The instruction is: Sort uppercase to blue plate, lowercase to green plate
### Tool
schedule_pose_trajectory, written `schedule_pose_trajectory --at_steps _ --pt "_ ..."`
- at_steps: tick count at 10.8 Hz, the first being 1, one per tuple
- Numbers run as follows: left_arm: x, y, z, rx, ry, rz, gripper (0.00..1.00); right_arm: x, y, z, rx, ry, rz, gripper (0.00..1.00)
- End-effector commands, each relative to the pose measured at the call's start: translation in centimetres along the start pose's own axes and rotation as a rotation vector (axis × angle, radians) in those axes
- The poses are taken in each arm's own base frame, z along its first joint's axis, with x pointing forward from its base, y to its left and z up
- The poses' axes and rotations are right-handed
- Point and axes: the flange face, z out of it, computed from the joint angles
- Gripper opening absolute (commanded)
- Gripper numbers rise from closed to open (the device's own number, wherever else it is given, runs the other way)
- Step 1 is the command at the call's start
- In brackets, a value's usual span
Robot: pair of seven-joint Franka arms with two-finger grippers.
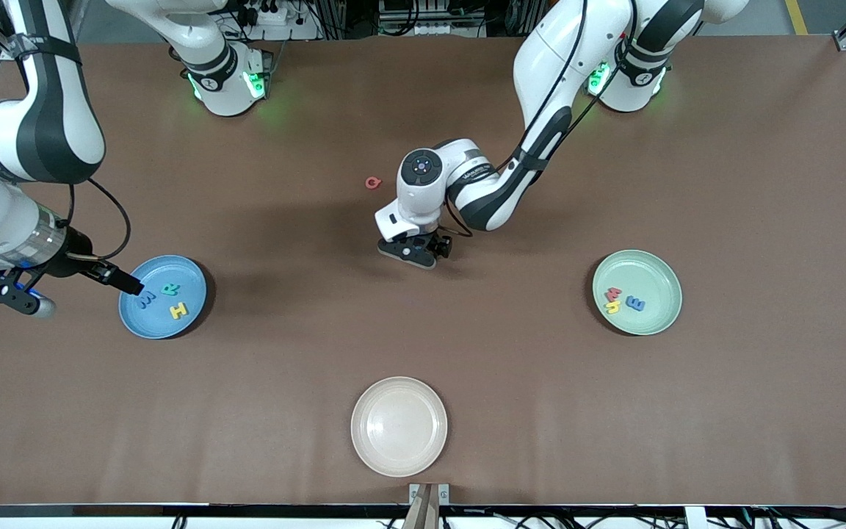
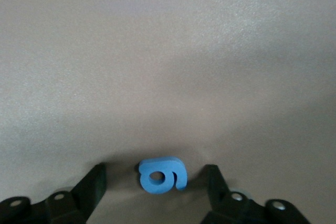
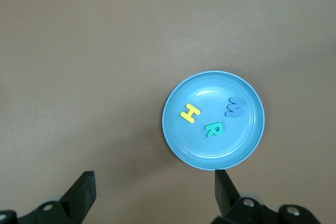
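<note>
Front view first: my left gripper point(image 1: 410, 252) is hanging low over the middle of the brown table point(image 1: 746, 411), its fingers showing below the wrist from this angle. The pink-red Q point(image 1: 372, 182) is lying alone on the table, farther from the camera than that gripper and toward the right arm's end of it. My right gripper point(image 1: 12, 292) is hovering at the right arm's end of the table, just beside the blue plate point(image 1: 145, 320). On that plate the blue W point(image 1: 147, 299), the teal-green R point(image 1: 170, 289) and the yellow H point(image 1: 179, 311) are lying close together. Toward the left arm's end, the green plate point(image 1: 654, 322) is holding the red w point(image 1: 613, 294), the yellow h point(image 1: 612, 307) and the blue e point(image 1: 636, 303) in a tight cluster. A cream plate point(image 1: 399, 426) is sitting nearest the camera.

Left wrist view: my two fingers point(image 2: 94, 182) are standing apart with the blue g point(image 2: 163, 176) lying flat on the table between them. There is a gap on each side of the letter, so I am gripping nothing here.

Right wrist view: my fingers point(image 3: 84, 190) are spread wide with only bare table between them, holding nothing. The blue plate point(image 3: 181, 148) is showing whole, with the yellow H point(image 3: 190, 113), the teal-green R point(image 3: 213, 129) and the blue W point(image 3: 235, 107) lying inside it, none of them overlapping.
</note>
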Motion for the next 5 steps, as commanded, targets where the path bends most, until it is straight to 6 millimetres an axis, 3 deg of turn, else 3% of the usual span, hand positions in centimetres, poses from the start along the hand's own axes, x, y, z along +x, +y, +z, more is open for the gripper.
schedule_pose_trajectory --at_steps 1,5 --pt "0.03 0.57 0.64 0.017 0.02 -0.005 0.75 0.63 0.25 -0.59 -0.001 0.025 -0.012 1.0" --pt "-0.17 1.03 1.18 0.018 0.016 -0.008 0.71 1.28 1.04 -0.28 0.0 0.04 0.003 1.0"
